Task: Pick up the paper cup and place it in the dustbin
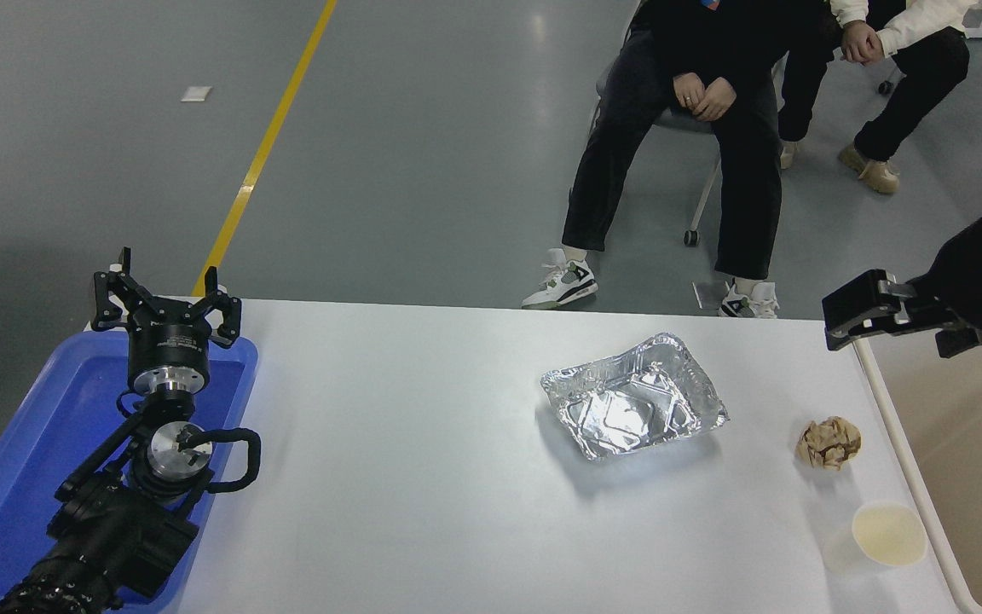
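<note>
Black and raised above the far corner of the dustbin (904,443), the right gripper (862,314) showed one finger clearly; its spread could not be told. Well nearer the camera than it, the paper cup (879,537) stood just beside the dustbin's rim. Left gripper (165,300) sat spread over the blue tray (22,452).

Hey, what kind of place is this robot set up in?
Probably a lab or workshop hall used for robot trials. Signs: a grey sealed floor with a painted yellow line, a plain white table holding staged rubbish such as a crumpled silver foil tray, and seated people watching from the far side.
</note>
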Robot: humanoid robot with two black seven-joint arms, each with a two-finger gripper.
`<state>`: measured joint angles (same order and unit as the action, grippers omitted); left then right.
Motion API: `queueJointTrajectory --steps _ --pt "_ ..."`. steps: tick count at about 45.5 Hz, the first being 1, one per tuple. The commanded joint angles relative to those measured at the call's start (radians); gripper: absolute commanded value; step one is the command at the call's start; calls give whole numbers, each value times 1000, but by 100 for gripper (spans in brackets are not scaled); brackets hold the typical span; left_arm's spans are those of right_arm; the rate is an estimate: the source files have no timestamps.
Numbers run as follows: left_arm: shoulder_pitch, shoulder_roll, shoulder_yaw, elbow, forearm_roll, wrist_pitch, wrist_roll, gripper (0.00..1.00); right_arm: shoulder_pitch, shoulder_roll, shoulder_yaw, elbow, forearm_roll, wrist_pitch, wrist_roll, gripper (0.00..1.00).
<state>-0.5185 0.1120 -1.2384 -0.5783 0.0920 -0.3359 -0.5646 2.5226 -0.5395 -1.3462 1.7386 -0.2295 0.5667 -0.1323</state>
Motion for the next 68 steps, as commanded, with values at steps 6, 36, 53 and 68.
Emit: queueJointTrajectory --steps 6,36,53,68 --pt "0 0 -1 0 -1 0 0 99 9 -17 -60 7 -28 24 0 100" --pt "0 0 0 0 0 0 0 99 -389 -408 -21 -7 -401 -229 2 100" --pt "0 0 0 0 0 0 0 99 -748 -451 219 -109 -539 -315 20 100" --pt "0 0 0 0 -1 0 0 99 -969 -448 331 -201 -651 -340 60 100"
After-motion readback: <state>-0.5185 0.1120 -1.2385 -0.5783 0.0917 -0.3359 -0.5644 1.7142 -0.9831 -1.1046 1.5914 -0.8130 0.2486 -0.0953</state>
